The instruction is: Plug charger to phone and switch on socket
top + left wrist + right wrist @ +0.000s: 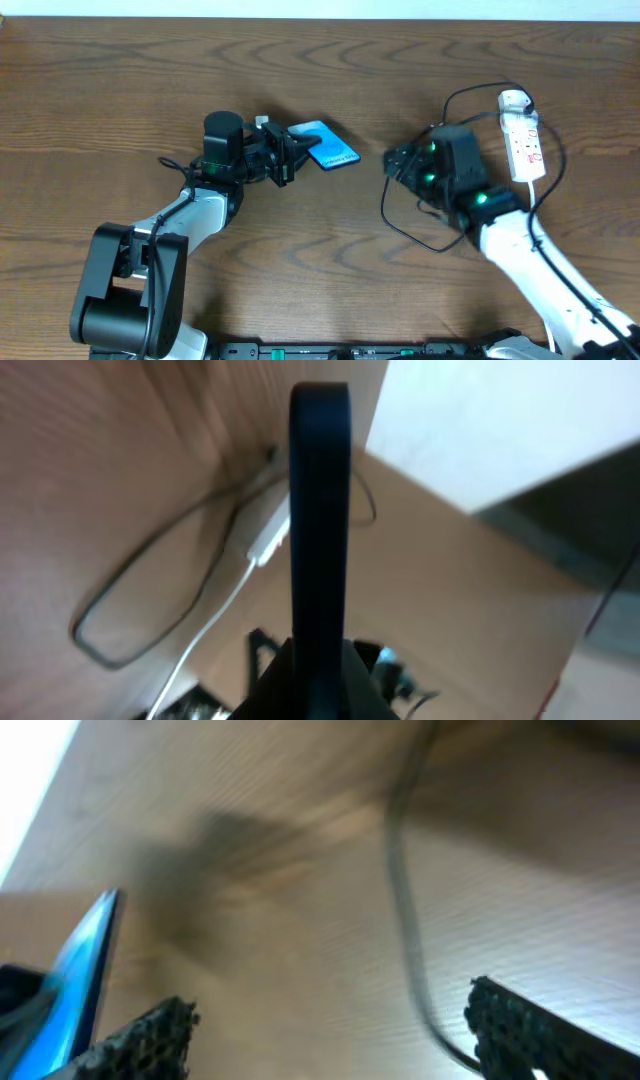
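The worktop [120, 80] is matt, grained brown wood. The phone [328, 146] has a glossy screen and the socket [524, 145] is smooth white plastic. The charger [404, 920] is black, perhaps rubbery. The pads [520, 1020] of the right tool [330, 1000] look rough.

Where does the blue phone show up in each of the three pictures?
Overhead: phone at centre-top, screen showing.
Left wrist: phone edge-on, a dark upright slab mid-frame.
Right wrist: phone as a blue sliver, lower left.
Shared landmark: charger cable.

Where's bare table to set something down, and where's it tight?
Free: the table left of the left arm, and the front middle between both arms. Crowded: around the socket and the charger looping by the right gripper; narrow gap from it to the phone.
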`<action>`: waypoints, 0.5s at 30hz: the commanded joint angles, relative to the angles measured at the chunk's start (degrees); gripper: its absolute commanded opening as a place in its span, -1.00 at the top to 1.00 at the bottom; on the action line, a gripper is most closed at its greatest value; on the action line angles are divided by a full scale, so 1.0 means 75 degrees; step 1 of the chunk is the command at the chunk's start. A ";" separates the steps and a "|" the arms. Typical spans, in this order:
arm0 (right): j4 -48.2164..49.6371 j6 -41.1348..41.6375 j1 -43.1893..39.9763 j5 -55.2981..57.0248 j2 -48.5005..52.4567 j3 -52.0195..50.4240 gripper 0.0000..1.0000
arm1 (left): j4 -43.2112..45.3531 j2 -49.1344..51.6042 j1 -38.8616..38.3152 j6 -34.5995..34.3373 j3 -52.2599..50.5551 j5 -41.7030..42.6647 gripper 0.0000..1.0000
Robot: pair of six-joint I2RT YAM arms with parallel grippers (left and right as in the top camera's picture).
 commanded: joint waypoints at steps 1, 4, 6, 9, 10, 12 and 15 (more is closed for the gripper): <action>-0.0979 -0.0612 -0.0052 0.1402 -0.0146 0.1102 -0.82 | 0.0143 -0.0070 0.0026 0.0434 0.0198 0.1148 0.85; -0.1469 -0.0935 -0.0050 0.1492 -0.0146 0.1565 -0.99 | 0.0140 -0.0070 0.0026 0.0624 0.0198 0.1475 0.85; -0.1448 -0.0991 -0.0044 0.1495 -0.0149 0.1603 -0.99 | 0.0140 -0.0070 0.0026 0.0632 0.0198 0.1632 0.85; -0.1524 -0.0994 -0.0047 0.1504 -0.0131 0.1568 -0.98 | 0.0140 -0.0070 0.0026 0.0883 0.0198 0.1775 0.85; -0.1515 -0.0994 -0.0047 0.1513 -0.0131 0.1547 -0.98 | 0.0140 -0.0070 0.0026 0.0982 0.0198 0.1807 0.85; -0.1483 -0.0994 -0.0047 0.1600 -0.0128 0.1527 -0.99 | 0.0140 -0.0070 0.0026 0.1113 0.0198 0.1807 0.85; -0.1390 -0.0991 -0.0047 0.1903 -0.0055 0.1527 -0.98 | 0.0140 -0.0070 0.0026 0.1192 0.0198 0.1795 0.85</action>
